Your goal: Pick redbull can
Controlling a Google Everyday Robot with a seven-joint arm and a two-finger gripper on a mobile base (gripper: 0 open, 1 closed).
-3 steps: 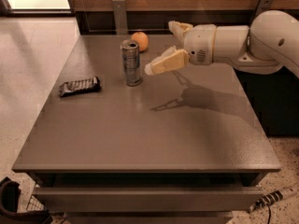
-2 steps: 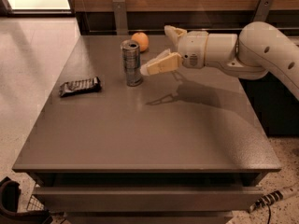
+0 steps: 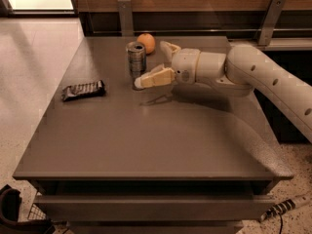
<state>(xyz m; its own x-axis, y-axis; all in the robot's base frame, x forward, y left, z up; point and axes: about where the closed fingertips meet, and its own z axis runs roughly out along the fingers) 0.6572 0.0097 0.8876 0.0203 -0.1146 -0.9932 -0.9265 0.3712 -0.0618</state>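
Observation:
The redbull can (image 3: 136,58), a slim silver and blue-grey can with a shiny top, stands upright at the back middle of the grey table (image 3: 146,140). My gripper (image 3: 150,64) comes in from the right at can height and is open. Its near finger (image 3: 153,78) reaches to the front right of the can's base. Its far finger (image 3: 168,48) is behind and to the right of the can, near the orange. The can stands just left of the gap between the fingers, not enclosed by them.
A round orange fruit (image 3: 146,43) sits right behind the can. A black snack bar (image 3: 83,89) lies at the left of the table. A wooden wall with metal brackets (image 3: 125,14) runs along the back. The table's left edge drops to a pale floor.
My gripper has moved left and a little down toward the can, its near finger now by the can's base. The can, orange and snack bar have not moved.

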